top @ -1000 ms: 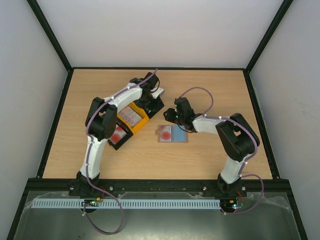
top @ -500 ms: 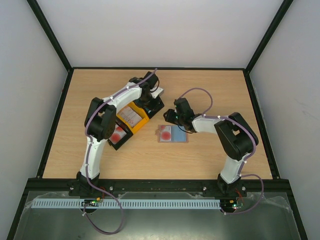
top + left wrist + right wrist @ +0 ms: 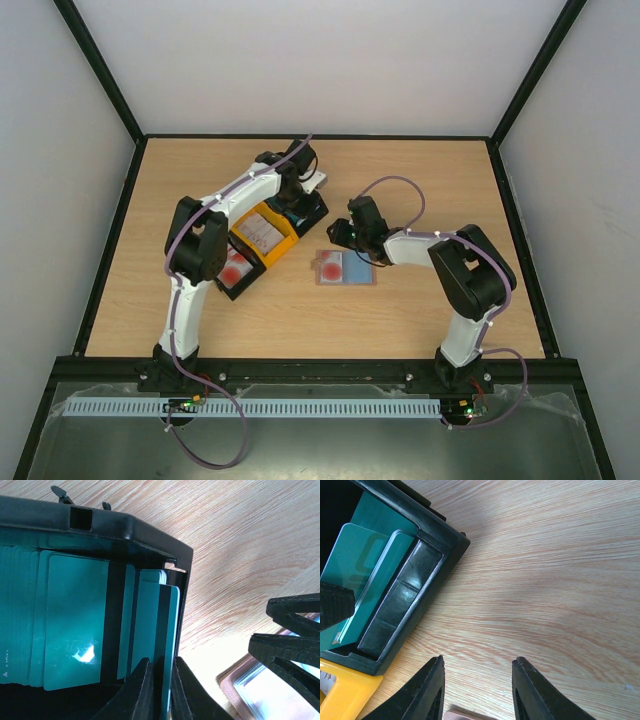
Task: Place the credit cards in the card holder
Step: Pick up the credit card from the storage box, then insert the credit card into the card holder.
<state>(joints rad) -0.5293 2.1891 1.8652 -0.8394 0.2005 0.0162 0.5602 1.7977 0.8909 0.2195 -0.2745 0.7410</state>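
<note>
left gripper point(image 3: 162, 662) is down in the black tray point(image 3: 125, 530) at the far middle of the desk point(image 3: 560, 580). its fingers are either side of one teal card point(image 3: 169, 615) that stands on edge against the tray's inner wall. looks still to be closing on that card to me, since the card edge doesn't fill the narrow gap between the fingers. the rest of the teal cards point(image 3: 75, 630) sit as a fanned stack in the same tray, just beside that one.

right gripper point(image 3: 479, 660) hangs over bare desk just beside the tray's corner. it's released, with a wide gap between the fingers and only wood grain showing through it.

the card holder point(image 3: 357, 268) lies open and flat on the desk near the middle, just nearside of the right gripper and apart from the trays. a red-and-white card point(image 3: 329, 267) sits on its left half, and the right half shows pale blue.

a yellow tray point(image 3: 340, 692) butts up against the black one on the near-left side. can't tell from the overhead view whether the teal card has lifted off the tray floor.
</note>
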